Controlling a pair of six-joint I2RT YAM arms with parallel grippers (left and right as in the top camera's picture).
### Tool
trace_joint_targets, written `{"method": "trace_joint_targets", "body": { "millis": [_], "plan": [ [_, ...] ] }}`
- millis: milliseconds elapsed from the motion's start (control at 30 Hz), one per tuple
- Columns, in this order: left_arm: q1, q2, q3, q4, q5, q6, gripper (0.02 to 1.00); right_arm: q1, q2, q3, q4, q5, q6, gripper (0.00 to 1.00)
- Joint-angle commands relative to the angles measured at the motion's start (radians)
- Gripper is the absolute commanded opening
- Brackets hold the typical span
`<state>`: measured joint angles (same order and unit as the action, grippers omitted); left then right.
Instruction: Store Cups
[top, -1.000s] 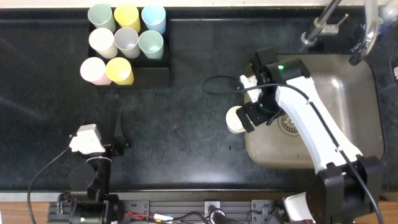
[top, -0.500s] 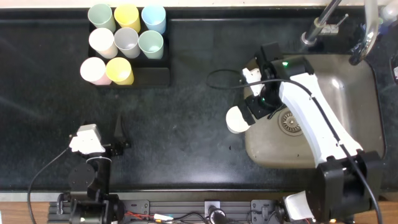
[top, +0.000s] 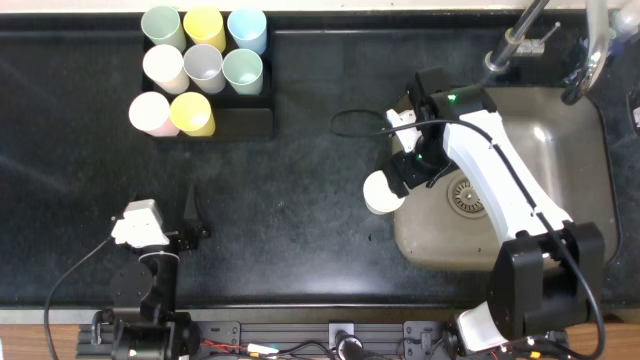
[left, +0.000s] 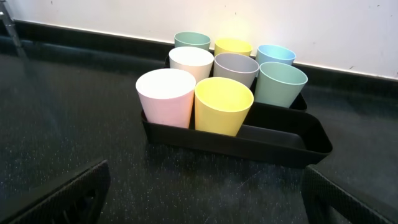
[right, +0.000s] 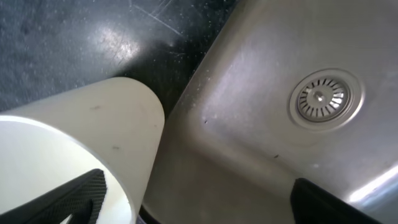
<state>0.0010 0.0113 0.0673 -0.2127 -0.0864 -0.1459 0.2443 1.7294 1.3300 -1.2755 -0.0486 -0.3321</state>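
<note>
The cream cup (top: 380, 192), standing at the sink's (top: 560, 130) counter-side edge, is judged light, stiff and smooth; its rim wall, the likeliest hold, is straddled by the right gripper (right: 199, 186), jaws spread.

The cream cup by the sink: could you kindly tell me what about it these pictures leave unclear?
Top view: the right gripper covers the side of the cream cup toward the sink, so contact there is hidden.
Right wrist view: the picture's edge cuts off the cup's rim and inside.
Whether the cup rests on the counter or the sink's lip cannot be told.
</note>
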Motion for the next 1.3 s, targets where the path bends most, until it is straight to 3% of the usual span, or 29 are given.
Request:
{"method": "trace_joint_targets", "body": {
  "millis": [33, 67, 100, 233, 500, 600, 767, 867, 933, 1100, 1300],
  "plan": [
    [0.004, -0.008, -0.003, 0.001, 0.006, 0.019, 1.000, -0.001, 0.000, 0.034, 0.000, -0.058, -0.013, 0.684],
    [0.004, -0.008, -0.003, 0.001, 0.006, 0.019, 1.000, 0.001, 0.000, 0.034, 0.002, -0.079, -0.013, 0.437],
    [0.004, -0.008, -0.003, 0.001, 0.006, 0.019, 1.000, 0.005, 0.000, 0.034, 0.003, -0.097, -0.013, 0.042],
    [0.004, -0.008, -0.003, 0.001, 0.006, 0.018, 1.000, 0.026, 0.010, 0.034, 0.028, -0.143, -0.017, 0.042],
    [0.004, -0.008, -0.003, 0.001, 0.006, 0.019, 1.000, 0.097, 0.029, 0.106, -0.008, -0.142, -0.010, 0.045],
    [0.004, -0.008, -0.003, 0.001, 0.006, 0.019, 1.000, 0.122, 0.029, 0.284, -0.116, -0.135, 0.006, 0.042],
    [0.004, -0.008, -0.003, 0.001, 0.006, 0.019, 1.000, 0.223, 0.082, 0.753, -0.291, -0.016, 0.116, 0.042],
    [0.004, -0.008, -0.003, 0.001, 0.006, 0.019, 1.000, 0.283, 0.207, 1.005, -0.380, 0.015, 0.146, 0.040],
    [0.004, -0.008, -0.003, 0.001, 0.006, 0.019, 1.000, 0.343, 0.323, 1.171, -0.392, 0.114, 0.153, 0.042],
    [0.004, -0.008, -0.003, 0.001, 0.006, 0.019, 1.000, 0.433, 0.486, 1.344, -0.414, 0.158, 0.142, 0.042],
    [0.004, -0.008, -0.003, 0.001, 0.006, 0.019, 1.000, 0.452, 0.567, 1.355, -0.361, 0.104, 0.172, 0.042]
  ]
}}
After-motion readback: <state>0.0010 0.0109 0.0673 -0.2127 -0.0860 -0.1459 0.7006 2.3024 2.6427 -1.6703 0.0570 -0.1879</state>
